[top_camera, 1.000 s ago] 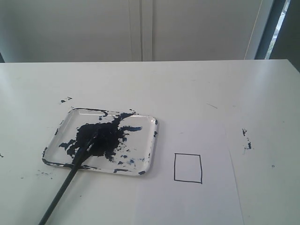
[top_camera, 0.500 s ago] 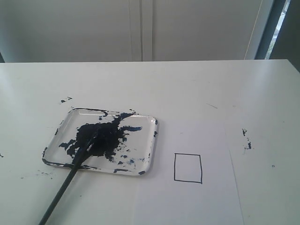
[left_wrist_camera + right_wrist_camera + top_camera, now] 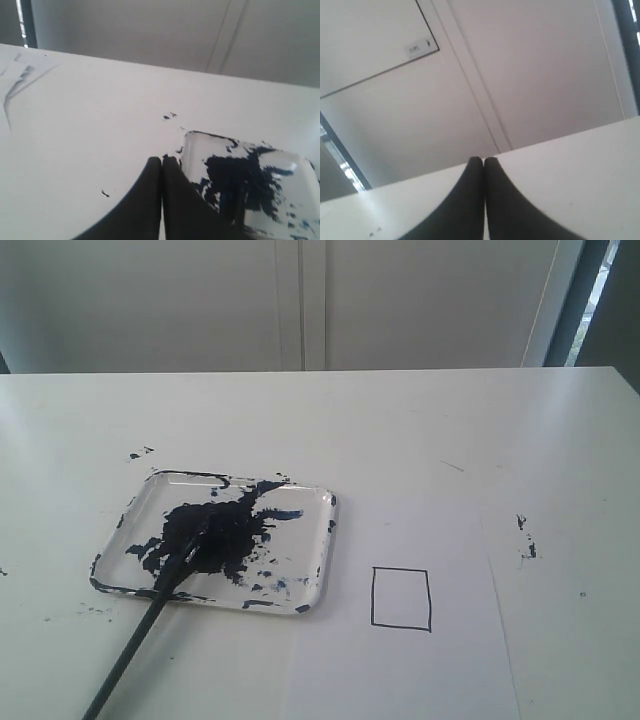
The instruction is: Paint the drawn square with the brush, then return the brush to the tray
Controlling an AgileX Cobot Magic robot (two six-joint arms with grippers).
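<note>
Tip of brush (image 3: 150, 625) rests in paint (image 3: 215, 530) on tray (image 3: 326, 540), prob. to load it; handle overhangs rim for easy pickup. Square (image 3: 401, 598) blank. L fingers (image 3: 149, 200), R fingers (image 3: 469, 200): both pressed together, empty.

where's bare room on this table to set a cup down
Free: the far strip of table behind the tray, and the right side past the paper. Crowded: near left, where the brush sticks out of the tray; keep off the drawn square.
</note>
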